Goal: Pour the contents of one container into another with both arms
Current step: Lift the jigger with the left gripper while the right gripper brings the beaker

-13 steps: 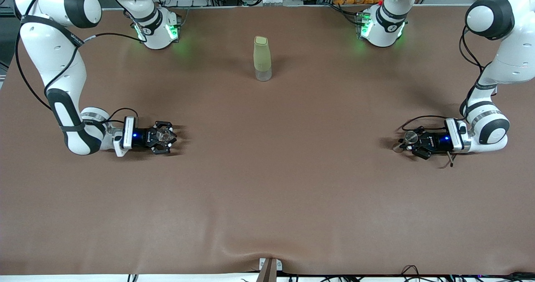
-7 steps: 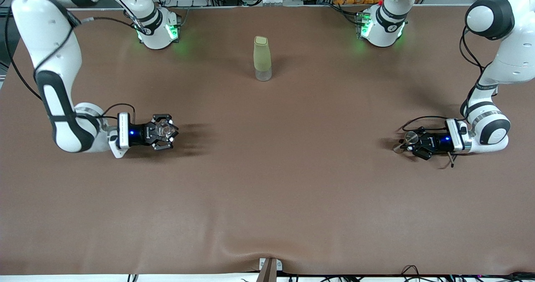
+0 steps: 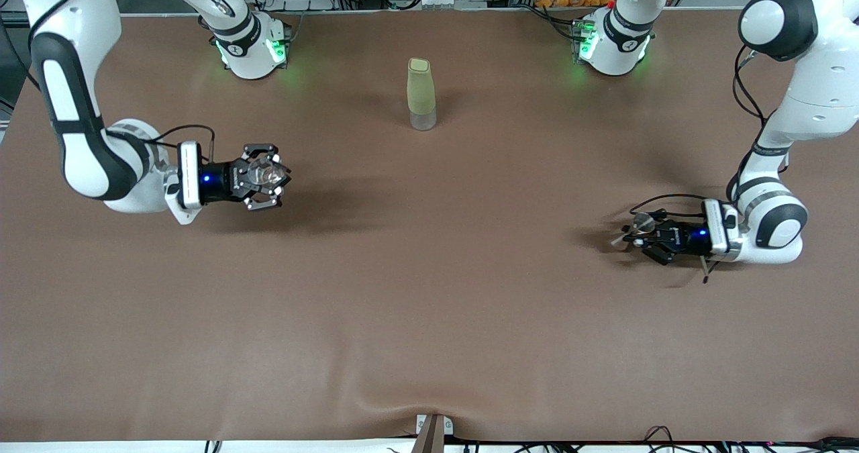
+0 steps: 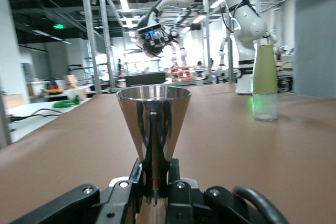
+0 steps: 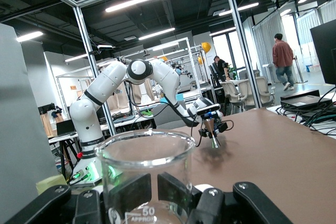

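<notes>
Two white robot arms reach over a brown table [image 3: 429, 292], each carrying a small vessel. At about nine o'clock in the front view, the right gripper [image 3: 263, 176] is clamped around a clear glass beaker [image 3: 264, 173], held upright above the table toward the right arm's end. At about three o'clock, the left gripper [image 3: 643, 233] is closed on the narrow stem of a shiny metal cone-shaped cup [image 3: 642, 223], mouth up, over the table toward the left arm's end. The two vessels are well apart. At twelve o'clock, between the two bases, a pale green bottle [image 3: 421, 94] with a clear bottom stands untouched. I cannot tell whether either vessel holds anything. The step in hand looks like bringing both vessels toward the middle. To do it well, keep each one level while travelling, bring the rims close together, then tilt one slowly so its lip sits just above the other's mouth.
</notes>
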Controlling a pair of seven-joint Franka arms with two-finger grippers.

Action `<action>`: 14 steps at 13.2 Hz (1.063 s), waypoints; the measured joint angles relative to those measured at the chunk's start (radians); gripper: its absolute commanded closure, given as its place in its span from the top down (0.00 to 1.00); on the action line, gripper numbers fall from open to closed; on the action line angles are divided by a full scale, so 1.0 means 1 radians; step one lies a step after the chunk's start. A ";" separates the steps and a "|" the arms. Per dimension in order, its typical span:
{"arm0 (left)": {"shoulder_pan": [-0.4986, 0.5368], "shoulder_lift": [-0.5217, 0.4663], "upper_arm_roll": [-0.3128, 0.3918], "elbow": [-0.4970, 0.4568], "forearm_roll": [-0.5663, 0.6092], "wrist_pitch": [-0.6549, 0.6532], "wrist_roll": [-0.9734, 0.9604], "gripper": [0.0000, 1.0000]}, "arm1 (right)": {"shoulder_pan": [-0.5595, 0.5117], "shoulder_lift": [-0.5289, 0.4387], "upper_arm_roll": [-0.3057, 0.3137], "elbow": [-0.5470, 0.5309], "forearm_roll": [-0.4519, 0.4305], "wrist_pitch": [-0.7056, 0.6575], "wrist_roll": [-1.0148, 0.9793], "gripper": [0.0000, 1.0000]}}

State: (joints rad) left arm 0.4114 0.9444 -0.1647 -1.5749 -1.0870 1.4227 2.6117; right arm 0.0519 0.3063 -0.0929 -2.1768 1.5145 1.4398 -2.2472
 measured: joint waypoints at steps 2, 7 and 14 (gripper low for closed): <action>-0.071 -0.027 -0.002 0.003 0.000 0.022 -0.044 0.00 | 0.013 -0.028 0.000 -0.025 0.022 0.008 0.004 0.00; -0.244 -0.083 -0.055 -0.035 -0.118 0.201 -0.093 0.00 | 0.112 -0.034 -0.001 -0.049 0.152 0.085 0.005 0.00; -0.301 -0.083 -0.225 -0.064 -0.240 0.476 -0.136 0.00 | 0.322 -0.034 -0.001 -0.060 0.417 0.266 0.005 0.00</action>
State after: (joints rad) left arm 0.1105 0.8611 -0.3893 -1.6391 -1.3271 1.8984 2.4758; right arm 0.3737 0.2723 -0.0938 -2.2367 1.9311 1.7057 -2.2423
